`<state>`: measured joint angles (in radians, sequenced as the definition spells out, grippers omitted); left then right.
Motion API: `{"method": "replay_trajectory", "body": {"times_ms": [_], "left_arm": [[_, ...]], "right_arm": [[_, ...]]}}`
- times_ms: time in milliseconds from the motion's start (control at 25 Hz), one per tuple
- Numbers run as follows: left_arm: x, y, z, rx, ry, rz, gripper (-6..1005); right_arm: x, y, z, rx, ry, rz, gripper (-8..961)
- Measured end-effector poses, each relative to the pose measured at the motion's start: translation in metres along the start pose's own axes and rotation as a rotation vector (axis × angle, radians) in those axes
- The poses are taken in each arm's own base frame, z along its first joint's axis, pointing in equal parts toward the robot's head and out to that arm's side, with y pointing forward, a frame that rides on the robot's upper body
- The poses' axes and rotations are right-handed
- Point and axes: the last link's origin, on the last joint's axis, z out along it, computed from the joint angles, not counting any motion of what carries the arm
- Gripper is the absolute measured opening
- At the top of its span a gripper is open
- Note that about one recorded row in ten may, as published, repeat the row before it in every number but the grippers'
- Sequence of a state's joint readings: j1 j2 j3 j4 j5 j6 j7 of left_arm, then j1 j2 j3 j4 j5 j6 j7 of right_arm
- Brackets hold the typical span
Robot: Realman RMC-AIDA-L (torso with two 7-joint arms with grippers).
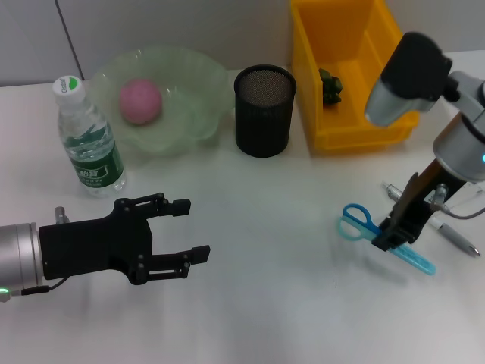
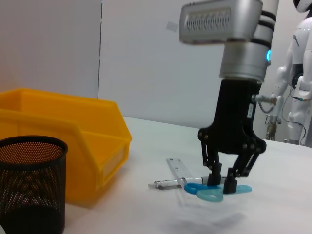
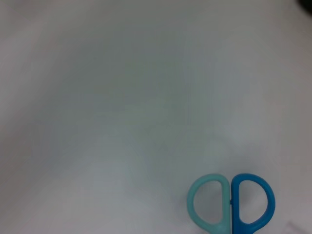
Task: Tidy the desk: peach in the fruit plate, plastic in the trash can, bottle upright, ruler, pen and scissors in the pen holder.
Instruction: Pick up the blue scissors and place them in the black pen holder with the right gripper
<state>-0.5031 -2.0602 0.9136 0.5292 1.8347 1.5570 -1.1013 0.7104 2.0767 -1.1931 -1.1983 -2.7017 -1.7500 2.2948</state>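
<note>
1. Two grippers in frame. Right gripper (image 1: 394, 236) is lifting the scissors off the desk; left gripper (image 1: 186, 231) hovers over bare desk (image 1: 265, 303) in front of the bottle (image 1: 87, 140), fingers spread, holding nothing.
2. Right gripper state, from the left wrist view: fingers (image 2: 213, 178) part open, tips a little above the desk and closed on the scissors just behind the blue handles (image 2: 212, 191). Hold evident — scissors are off the desk.
3. Scissors position: above the robot's right side of the desk, handle loops pointing toward the middle, blades running out toward the pen (image 1: 458, 239). Clear ruler (image 2: 179, 170) lies on the desk near them.
4. Already in place by the look of it: peach (image 1: 140, 101) in the green fruit plate (image 1: 193, 72), bottle upright, something dark in the yellow bin (image 1: 311, 68). Mesh pen holder (image 1: 264, 110) shows nothing inside.
5. Step in hand, as I judge it: lift the pinched scissors away.
6. To do it well — keep hold squarely across the narrow neck behind the loops, not on the loops themselves; keep clear of the ruler and pen so they are not dragged; lift straight, then tilt blades down for the holder mouth.
</note>
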Motion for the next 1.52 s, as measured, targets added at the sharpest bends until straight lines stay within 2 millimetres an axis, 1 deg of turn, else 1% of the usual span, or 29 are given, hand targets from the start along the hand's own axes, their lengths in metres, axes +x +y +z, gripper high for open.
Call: {"method": "replay_trajectory", "body": {"times_ms": [40,80,120,160,200,240,280,320,360,400,440,560,600,640,680,760,800,840,960,1000,1040,1160,1200,1320,1400,1440,1480,1520], "left_arm": [[0.000,0.000,0.000,0.000,0.000,0.000,800],[0.000,0.000,0.000,0.000,0.000,0.000,800],[0.000,0.000,0.000,0.000,0.000,0.000,799],[0.000,0.000,0.000,0.001,0.000,0.000,799],[0.000,0.000,0.000,0.001,0.001,-0.001,799],[0.000,0.000,0.000,0.001,0.001,-0.001,799],[0.000,0.000,0.000,0.001,0.002,-0.001,799],[0.000,0.000,0.000,0.001,0.002,-0.001,799],[0.000,0.000,0.000,0.000,0.002,0.000,799],[0.001,0.000,0.001,-0.001,0.003,0.000,799],[0.001,0.000,0.001,-0.001,0.003,0.000,799],[0.002,0.000,0.001,-0.002,0.004,0.003,800],[0.002,-0.001,0.002,-0.003,0.004,0.004,800],[0.002,-0.001,0.002,-0.004,0.004,0.005,800],[0.003,-0.001,0.002,-0.005,0.005,0.006,800],[0.003,-0.001,0.002,-0.005,0.005,0.007,800],[0.003,-0.001,0.002,-0.005,0.005,0.007,800],[0.003,-0.001,0.002,-0.005,0.005,0.007,800],[0.003,-0.001,0.002,-0.006,0.006,0.007,799],[0.003,-0.001,0.002,-0.008,0.006,0.007,799],[0.003,-0.001,0.002,-0.008,0.006,0.007,799],[0.003,0.000,0.002,-0.009,0.006,0.008,799],[0.002,0.000,0.002,-0.010,0.007,0.012,799],[0.002,0.001,0.003,-0.008,0.007,0.019,800],[0.000,0.002,0.004,-0.009,0.008,0.021,800],[0.000,0.002,0.004,-0.009,0.008,0.021,800],[-0.001,0.003,0.005,-0.011,0.008,0.023,800],[-0.001,0.003,0.005,-0.012,0.009,0.026,800]], "right_arm": [[0.000,0.000,0.000,0.000,0.000,0.000,217],[0.001,-0.003,-0.005,-0.025,-0.056,0.014,217],[0.001,-0.003,-0.005,-0.025,-0.056,0.014,217],[0.002,-0.004,-0.008,-0.040,-0.092,0.018,217],[0.004,-0.007,-0.015,-0.072,-0.176,0.029,217],[0.004,-0.007,-0.015,-0.072,-0.176,0.029,217],[0.007,-0.011,-0.020,-0.097,-0.261,0.036,217],[0.010,-0.013,-0.023,-0.109,-0.306,0.040,217],[0.010,-0.013,-0.023,-0.109,-0.306,0.040,217],[0.014,-0.016,-0.028,-0.126,-0.398,0.041,216],[0.014,-0.016,-0.028,-0.126,-0.398,0.041,216],[0.019,-0.019,-0.034,-0.140,-0.539,0.021,216],[0.022,-0.022,-0.036,-0.137,-0.610,0.006,216],[0.022,-0.022,-0.036,-0.137,-0.610,0.006,216],[0.023,-0.025,-0.036,-0.124,-0.680,-0.004,216],[0.024,-0.026,-0.035,-0.118,-0.712,-0.010,216],[0.024,-0.028,-0.034,-0.107,-0.788,-0.023,216],[0.024,-0.028,-0.034,-0.107,-0.788,-0.023,217],[0.024,-0.030,-0.035,-0.093,-0.919,-0.039,217],[0.023,-0.032,-0.037,-0.084,-1.001,-0.052,217],[0.023,-0.032,-0.037,-0.084,-1.001,-0.052,217],[0.021,-0.036,-0.038,-0.064,-1.095,-0.051,217],[0.017,-0.040,-0.037,-0.040,-1.134,-0.038,217],[0.012,-0.044,-0.034,-0.011,-1.162,-0.022,216],[0.001,-0.049,-0.029,0.023,-1.201,-0.008,216],[0.001,-0.049,-0.029,0.023,-1.201,-0.008,216],[-0.007,-0.052,-0.027,0.039,-1.220,0.000,216],[-0.007,-0.052,-0.027,0.039,-1.220,0.000,216]]}}
